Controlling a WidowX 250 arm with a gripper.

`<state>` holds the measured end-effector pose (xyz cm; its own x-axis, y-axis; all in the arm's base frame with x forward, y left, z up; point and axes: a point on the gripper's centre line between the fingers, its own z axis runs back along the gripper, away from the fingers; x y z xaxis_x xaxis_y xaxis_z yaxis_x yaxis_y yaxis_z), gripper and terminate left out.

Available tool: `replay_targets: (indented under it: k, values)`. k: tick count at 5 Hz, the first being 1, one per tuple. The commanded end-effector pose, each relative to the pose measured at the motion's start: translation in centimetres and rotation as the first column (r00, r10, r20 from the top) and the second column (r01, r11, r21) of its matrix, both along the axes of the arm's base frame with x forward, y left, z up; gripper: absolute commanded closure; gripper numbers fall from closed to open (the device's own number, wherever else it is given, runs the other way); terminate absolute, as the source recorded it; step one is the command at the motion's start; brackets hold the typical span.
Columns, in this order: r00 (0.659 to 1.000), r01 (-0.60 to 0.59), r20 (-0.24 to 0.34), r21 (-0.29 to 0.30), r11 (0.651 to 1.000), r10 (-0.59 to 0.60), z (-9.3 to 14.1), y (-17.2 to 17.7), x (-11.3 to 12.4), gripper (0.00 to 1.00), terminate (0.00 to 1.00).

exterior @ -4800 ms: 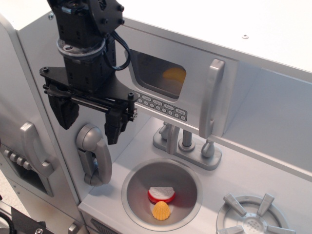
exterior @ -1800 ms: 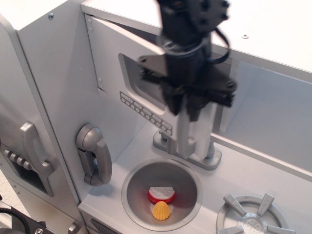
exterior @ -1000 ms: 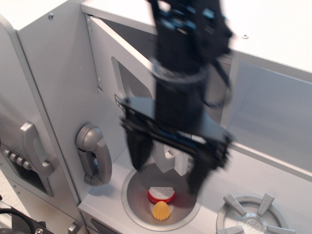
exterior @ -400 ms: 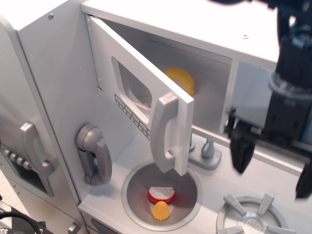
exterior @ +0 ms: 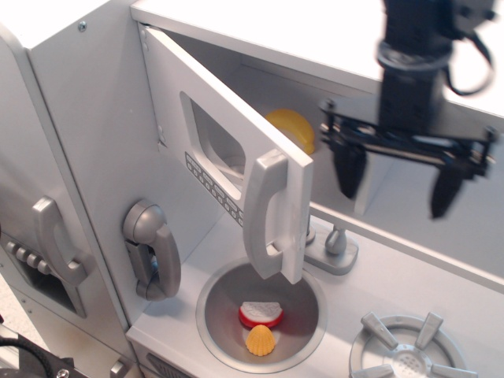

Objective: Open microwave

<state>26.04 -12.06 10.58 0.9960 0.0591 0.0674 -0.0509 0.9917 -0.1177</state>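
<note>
The grey microwave (exterior: pixel 331 102) sits in the upper part of the toy kitchen. Its flat grey door (exterior: pixel 216 157) stands swung open toward the left front, with the dark window, the button row and the tall silver handle (exterior: pixel 268 213) facing out. A yellow rounded object (exterior: pixel 293 127) lies inside the open compartment. My gripper (exterior: pixel 398 183) hangs open and empty to the right of the door, in front of the compartment's right side, clear of the handle.
A grey telephone handset (exterior: pixel 153 248) hangs on the left wall. A round sink (exterior: pixel 216 315) holds a red-and-white piece (exterior: pixel 261 313) and a yellow shell-like piece (exterior: pixel 261 341). A faucet (exterior: pixel 335 248) stands behind the sink, a burner (exterior: pixel 402 350) at lower right. A grey panel handle (exterior: pixel 55 236) is at far left.
The microwave door went from shut to swung partly open. My gripper came from the left, pulled the handle, let go, moved right and is now on the right side.
</note>
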Motion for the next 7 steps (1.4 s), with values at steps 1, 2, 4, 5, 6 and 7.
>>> replay_targets:
  k: [1, 2, 4, 5, 6, 7]
  values:
    - [1.000, -0.024, 0.012, 0.026, 0.999, 0.024, 1.4, 5.5, -0.8, 0.00, 0.00]
    - [1.000, 0.005, 0.002, 0.074, 0.997, -0.005, 1.1, 7.0, -2.9, 0.00, 0.00]
    - [1.000, 0.015, 0.003, 0.138, 0.990, -0.015, 1.8, 12.3, -7.4, 0.00, 0.00]
    - [0.997, 0.065, 0.028, 0.165, 0.984, -0.070, 1.6, 14.5, -8.7, 0.00, 0.00]
    - [0.997, 0.072, -0.011, 0.086, 0.994, -0.072, 2.0, 12.9, -8.4, 0.00, 0.00]
    - [0.997, 0.075, 0.001, 0.038, 0.996, -0.075, 4.9, 10.2, -7.9, 0.00, 0.00]
